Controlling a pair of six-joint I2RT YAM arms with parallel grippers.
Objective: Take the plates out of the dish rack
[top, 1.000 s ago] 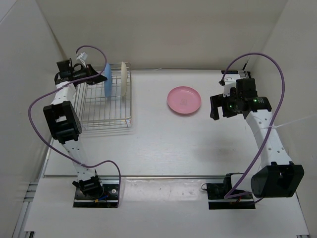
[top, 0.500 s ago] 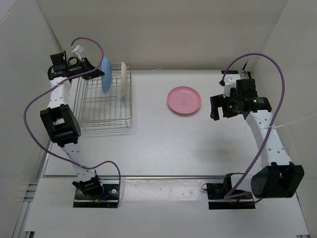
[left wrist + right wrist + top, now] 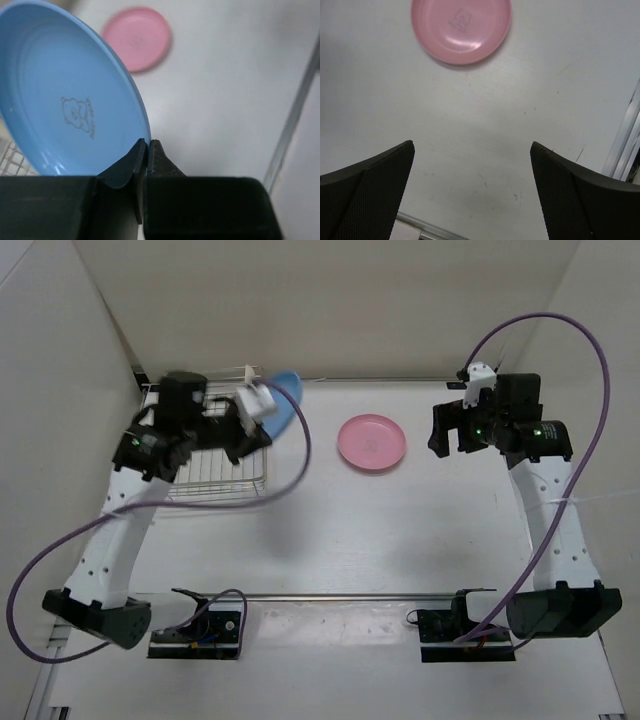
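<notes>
1. While the left arm [image 3: 118,532] shows blurred in the top view, the wrist view is sharp only on the held plate and fingers. The left gripper [image 3: 148,143] is clenched on the rim of the blue plate [image 3: 65,100], one finger on each face of the edge.
2. Blue plate: out of the slots, tilted, at the far right corner of the rack [image 3: 215,478] and overhanging the rack's right side. Its hollow face with the small bear mark turns toward the wrist camera. A few rack wires show below the plate's left edge in that view.
3. Rack: on the table [image 3: 350,530], left side. The left arm's forearm and wrist cross over its far half, so I cannot tell what stands in there.
4. Pink plate [image 3: 372,442]: flat on the table, face up, well to the right of the rack and apart from the blue plate.
5. Right gripper [image 3: 472,145]: released, fingers spread wide, nothing between them. It hangs farther right of the rack than the pink plate, over bare table, with the pink plate lying ahead of its fingertips.
</notes>
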